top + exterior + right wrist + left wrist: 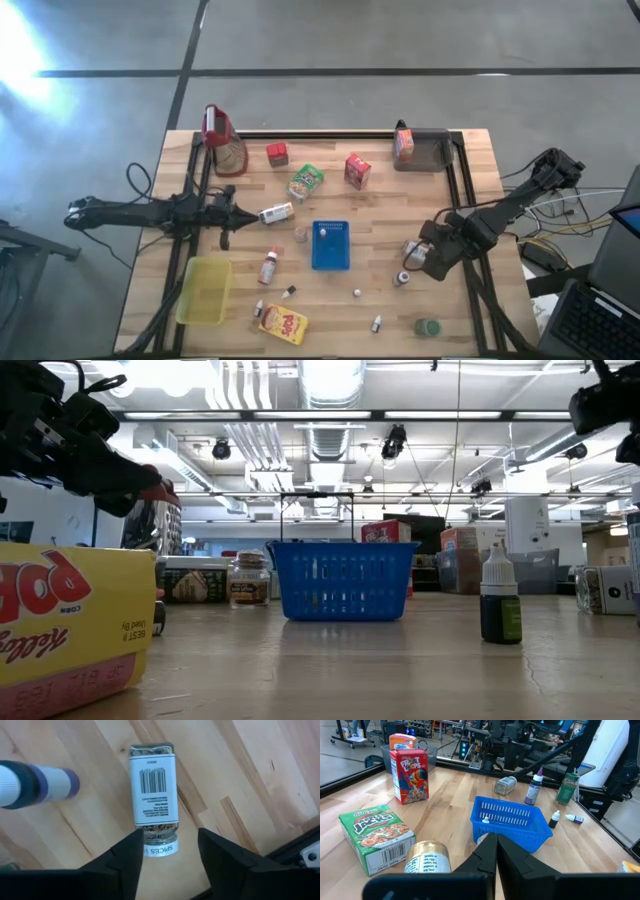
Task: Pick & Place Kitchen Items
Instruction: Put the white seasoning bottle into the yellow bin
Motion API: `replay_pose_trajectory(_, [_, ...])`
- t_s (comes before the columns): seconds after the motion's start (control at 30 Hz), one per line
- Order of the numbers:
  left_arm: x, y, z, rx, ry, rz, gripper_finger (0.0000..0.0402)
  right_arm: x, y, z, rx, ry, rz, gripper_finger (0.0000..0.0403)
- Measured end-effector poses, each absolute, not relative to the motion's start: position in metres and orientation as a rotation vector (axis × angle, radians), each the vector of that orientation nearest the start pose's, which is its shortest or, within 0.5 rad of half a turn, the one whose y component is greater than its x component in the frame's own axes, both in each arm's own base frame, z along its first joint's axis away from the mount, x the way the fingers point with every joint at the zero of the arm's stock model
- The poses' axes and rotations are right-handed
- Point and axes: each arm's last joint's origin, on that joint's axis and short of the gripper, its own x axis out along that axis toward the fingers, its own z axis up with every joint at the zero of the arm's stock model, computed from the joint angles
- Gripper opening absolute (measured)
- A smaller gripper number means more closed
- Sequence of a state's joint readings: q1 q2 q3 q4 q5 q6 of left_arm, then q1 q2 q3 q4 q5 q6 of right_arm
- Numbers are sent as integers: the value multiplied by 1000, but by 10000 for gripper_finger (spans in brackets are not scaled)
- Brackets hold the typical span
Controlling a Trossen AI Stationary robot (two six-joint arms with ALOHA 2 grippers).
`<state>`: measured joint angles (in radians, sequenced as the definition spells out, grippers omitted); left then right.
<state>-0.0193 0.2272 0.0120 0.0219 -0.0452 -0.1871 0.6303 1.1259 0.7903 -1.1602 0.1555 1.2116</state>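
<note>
Clear glass with a white barcode label, the spice jar (153, 805) lies on its side on the wooden table (480, 190), near the right edge. The right gripper (169, 851) hangs just over it, fingers spread apart on either side of the jar's lid end, not closed on it. A purple-and-white dropper bottle (37, 784) stands close beside the jar. Toward the table's middle stands the blue tray (331, 245). On the left, the left gripper (496, 851) hovers with its fingers pressed together, above a small labelled jar (426, 856), with a green cereal box (376, 836) next to that.
</note>
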Motion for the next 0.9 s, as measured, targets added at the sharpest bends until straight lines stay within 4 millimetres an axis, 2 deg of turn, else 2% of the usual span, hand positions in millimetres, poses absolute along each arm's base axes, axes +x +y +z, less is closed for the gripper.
replay_pose_trajectory(0.47, [110, -1, 151, -180, 190, 44, 12, 124, 111, 212, 421, 1313, -459, 265])
replay_pose_trajectory(0.9, [110, -1, 151, -180, 190, 44, 12, 119, 109, 167, 439, 1295, -423, 281])
